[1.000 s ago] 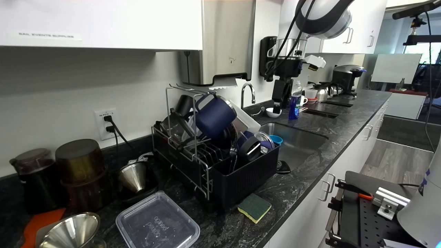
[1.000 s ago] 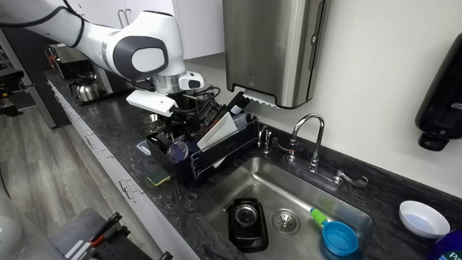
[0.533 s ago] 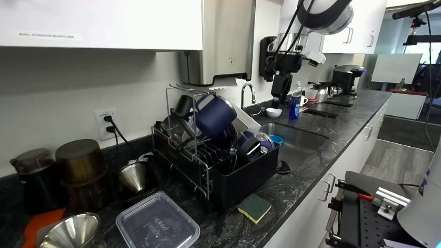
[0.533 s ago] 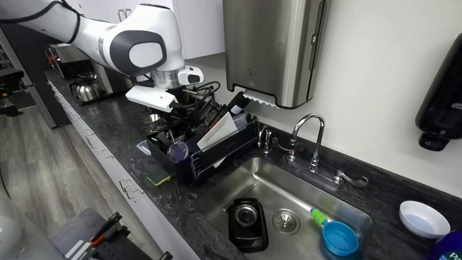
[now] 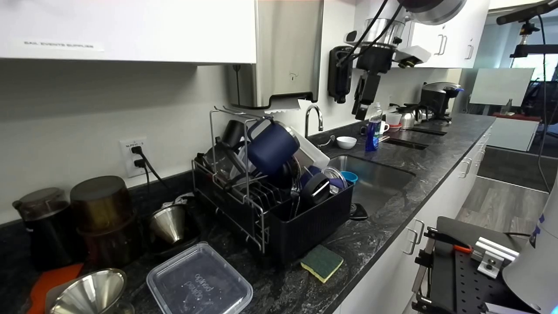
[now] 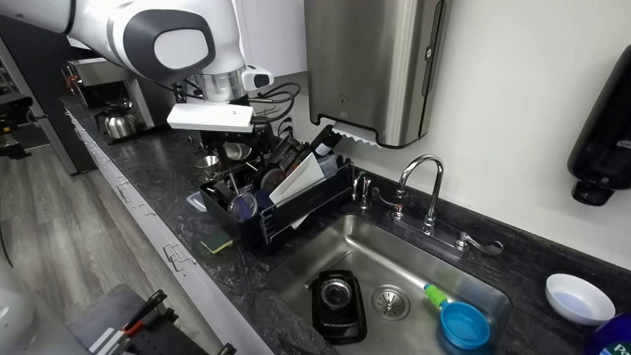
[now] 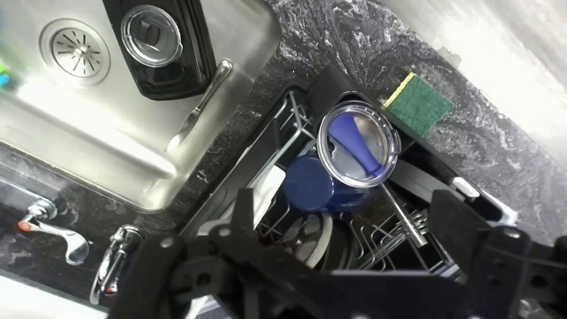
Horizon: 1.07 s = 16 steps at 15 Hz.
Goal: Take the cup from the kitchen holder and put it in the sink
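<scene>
A dark blue mug with a handle (image 5: 273,147) lies tilted on top of the black dish rack (image 5: 311,226) in an exterior view. A blue cup (image 7: 310,182), bottom up, shows in the rack in the wrist view, partly under a clear lid. I cannot tell whether it is the same cup. My gripper (image 7: 343,192) hangs above the rack with its fingers wide apart and nothing between them. It also shows in an exterior view (image 5: 361,115), raised well above the counter. The steel sink (image 6: 419,276) lies beside the rack.
The sink holds a black tray (image 6: 340,320) with a clear lid in it, a knife (image 7: 199,106) and a blue scoop (image 6: 463,325). A faucet (image 6: 434,192) stands behind it. A sponge (image 5: 322,263) lies before the rack. A paper towel dispenser (image 6: 369,69) hangs above.
My gripper has risen away from the rack and tilted a little. The arm has moved up in both exterior views. The mug and other dishes stay where they were.
</scene>
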{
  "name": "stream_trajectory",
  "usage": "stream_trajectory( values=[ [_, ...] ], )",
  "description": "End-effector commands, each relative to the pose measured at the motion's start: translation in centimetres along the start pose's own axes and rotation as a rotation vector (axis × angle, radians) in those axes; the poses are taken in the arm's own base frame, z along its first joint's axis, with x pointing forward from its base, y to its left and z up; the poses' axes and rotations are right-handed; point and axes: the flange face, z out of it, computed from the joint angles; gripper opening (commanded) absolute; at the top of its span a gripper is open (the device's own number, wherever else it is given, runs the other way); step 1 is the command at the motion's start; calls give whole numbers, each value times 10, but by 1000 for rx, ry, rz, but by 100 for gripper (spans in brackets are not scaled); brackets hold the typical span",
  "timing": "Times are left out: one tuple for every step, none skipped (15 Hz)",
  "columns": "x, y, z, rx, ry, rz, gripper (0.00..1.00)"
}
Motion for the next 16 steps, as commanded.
stream_trajectory(
  values=[
    [1, 4, 2, 32, 10, -195, 100],
    [4, 6, 4, 42, 8, -249, 100],
    [9, 8, 8, 51, 7, -304, 100],
    [12, 10, 11, 61, 5, -358, 100],
    [17, 11, 14, 77, 5, -412, 100],
    [23, 12, 17, 89, 7, -466, 100],
    [29, 14, 19, 104, 14, -519, 100],
    [35, 15, 20, 122, 21, -571, 100],
    [41, 17, 20, 146, 32, -619, 100],
    [46, 18, 19, 172, 43, -663, 100],
    [50, 19, 19, 199, 51, -697, 100],
    [54, 21, 19, 234, 57, -728, 100],
    [46, 15, 18, 168, 51, -664, 100],
    [48, 16, 17, 175, 53, -672, 100],
    [48, 16, 18, 175, 50, -670, 100],
    [48, 15, 18, 175, 49, -670, 100]
  ],
)
